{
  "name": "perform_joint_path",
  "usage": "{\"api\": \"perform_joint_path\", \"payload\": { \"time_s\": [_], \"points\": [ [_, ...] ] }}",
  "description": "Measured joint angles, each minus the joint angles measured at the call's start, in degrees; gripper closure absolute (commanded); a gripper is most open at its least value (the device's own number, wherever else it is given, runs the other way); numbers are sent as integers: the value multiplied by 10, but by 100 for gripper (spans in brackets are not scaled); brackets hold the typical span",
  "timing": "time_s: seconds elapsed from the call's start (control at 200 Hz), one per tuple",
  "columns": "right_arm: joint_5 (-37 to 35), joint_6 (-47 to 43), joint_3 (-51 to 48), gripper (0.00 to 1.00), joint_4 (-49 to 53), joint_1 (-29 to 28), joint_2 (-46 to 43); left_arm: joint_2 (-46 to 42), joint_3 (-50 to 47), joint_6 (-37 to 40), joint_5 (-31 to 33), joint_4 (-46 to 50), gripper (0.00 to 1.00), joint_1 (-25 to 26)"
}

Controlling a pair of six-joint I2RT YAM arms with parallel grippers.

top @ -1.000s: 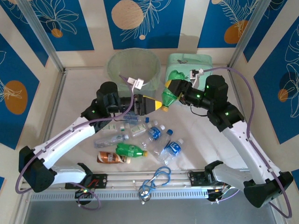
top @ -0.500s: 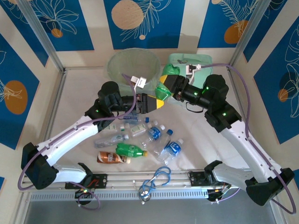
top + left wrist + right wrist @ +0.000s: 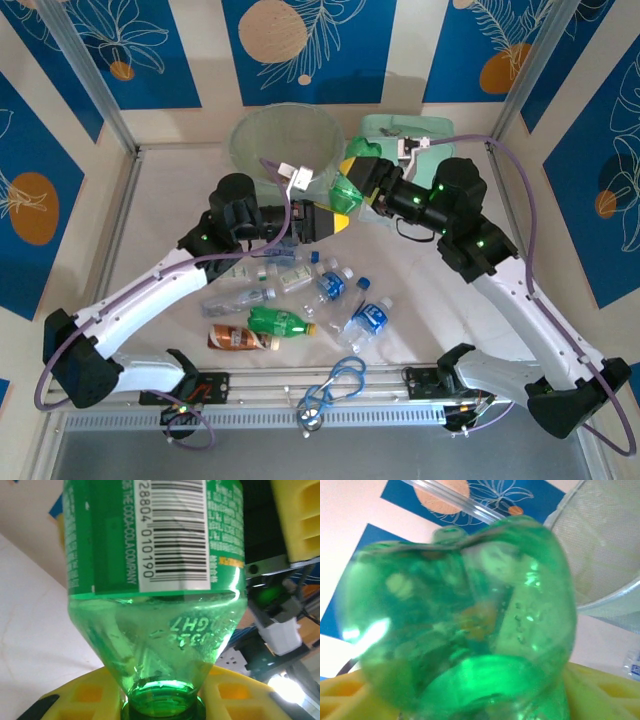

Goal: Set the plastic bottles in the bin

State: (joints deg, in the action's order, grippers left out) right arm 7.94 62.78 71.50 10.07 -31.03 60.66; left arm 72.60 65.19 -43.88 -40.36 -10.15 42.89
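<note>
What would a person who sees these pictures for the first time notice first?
The eye goes first to the green plastic bottle, held in the air between the two arms, next to the tall round translucent pale-green bin at the far side of the white table. The left gripper is shut on its neck. After that come the small plastic bottles, clear, green and brown-orange, lying loose on the table nearer the arm bases.
</note>
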Motion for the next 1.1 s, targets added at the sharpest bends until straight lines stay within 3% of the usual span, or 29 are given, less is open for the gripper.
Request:
{"api": "perform_joint_path", "payload": {
  "time_s": [0.095,0.185,0.395,0.59,0.87,1.1],
  "points": [
    [-45,-16,64,0,92,0,11,0,25,41,29,60,71,0],
    [-101,-42,141,1,197,7,28,0,66,85,77,132,71,0],
    [-209,-72,192,3,406,33,26,34,238,211,281,331,71,-2],
    [-221,-64,109,9,492,30,2,136,398,310,405,458,70,-27],
    [-220,0,-67,11,537,-30,-24,305,532,339,453,583,75,-108],
    [-223,55,-125,11,577,-84,-47,339,548,354,486,647,73,-135]
  ]
}}
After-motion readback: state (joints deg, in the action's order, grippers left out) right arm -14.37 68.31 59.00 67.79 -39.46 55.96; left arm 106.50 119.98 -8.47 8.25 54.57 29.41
